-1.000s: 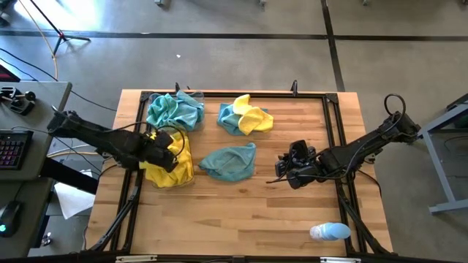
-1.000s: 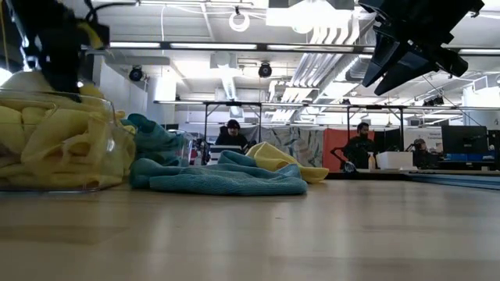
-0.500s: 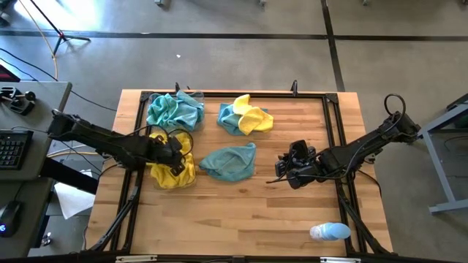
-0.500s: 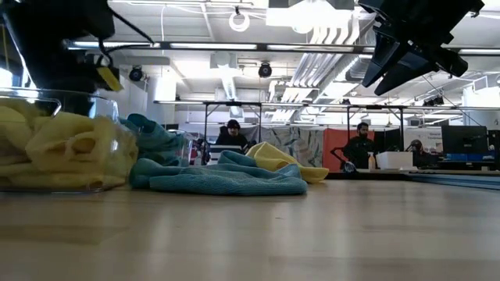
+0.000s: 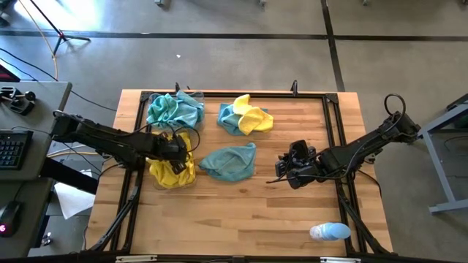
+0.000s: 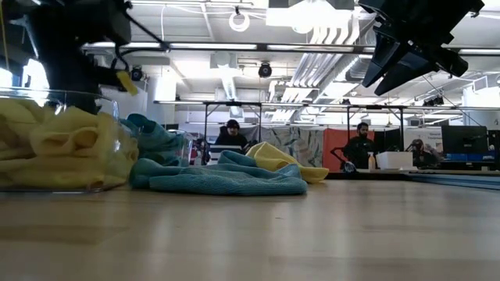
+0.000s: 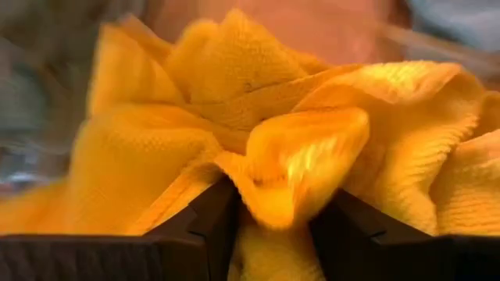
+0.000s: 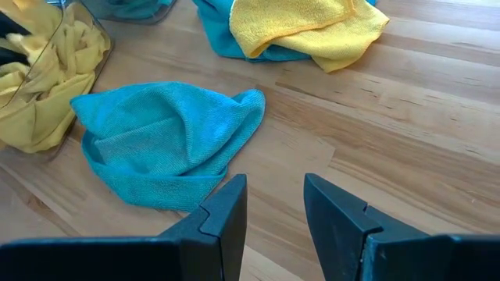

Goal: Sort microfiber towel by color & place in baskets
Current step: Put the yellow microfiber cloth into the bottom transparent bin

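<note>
The left gripper [image 5: 175, 148] is set over the yellow bin [image 5: 174, 175] near the table's left edge, its fingers parted a little with a fold of yellow towel [image 7: 301, 160] between them; whether that fold is pinched or merely resting there cannot be told. The bin is already heaped with yellow towels [image 6: 58, 152]. The teal bin [image 5: 175, 109], near the far-left corner, is filled with teal towels [image 5: 172, 111].

The right gripper [image 5: 284, 170] is held above the table toward the right edge, its fingers apart and nothing between them. A lone teal towel [image 8: 164, 140] is spread at the table's middle, just beside the yellow bin. Toward the far edge a yellow towel [image 8: 297, 23] is draped on another teal towel [image 5: 228, 117].

The release is judged to be under way. If the left gripper is lifted while the fold is caught on a finger, the cloth could be dragged back out, or draped over the bin wall. The heap is high, so a top towel could also spill onto the table. On the far pile, the teal cloth underneath could be snagged along with the yellow one and carried to the wrong bin.
</note>
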Controlling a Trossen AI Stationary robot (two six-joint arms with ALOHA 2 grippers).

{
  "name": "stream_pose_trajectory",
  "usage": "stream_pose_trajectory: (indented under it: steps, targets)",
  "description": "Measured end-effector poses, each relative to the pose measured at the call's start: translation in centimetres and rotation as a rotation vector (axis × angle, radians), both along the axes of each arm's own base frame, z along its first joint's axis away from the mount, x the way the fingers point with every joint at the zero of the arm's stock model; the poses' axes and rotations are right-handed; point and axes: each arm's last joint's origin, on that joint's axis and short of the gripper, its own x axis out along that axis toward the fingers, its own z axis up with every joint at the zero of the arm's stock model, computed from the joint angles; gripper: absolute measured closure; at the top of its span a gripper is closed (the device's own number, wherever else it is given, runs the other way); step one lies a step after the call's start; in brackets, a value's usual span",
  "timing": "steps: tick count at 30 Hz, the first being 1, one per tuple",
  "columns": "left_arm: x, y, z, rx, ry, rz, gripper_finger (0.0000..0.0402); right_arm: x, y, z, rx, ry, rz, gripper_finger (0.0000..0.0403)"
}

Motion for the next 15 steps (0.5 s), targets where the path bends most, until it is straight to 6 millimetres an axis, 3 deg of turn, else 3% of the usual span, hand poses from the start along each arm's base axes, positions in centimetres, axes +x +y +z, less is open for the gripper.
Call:
stream_pose_trajectory:
  steps: [15]
  targets:
    - [0.6, -0.4, 10.9, -0.094, 0.026, -0.05, 0.026, -0.1, 0.0, 0.0, -0.006, 0.011, 0.0, 0.0279]
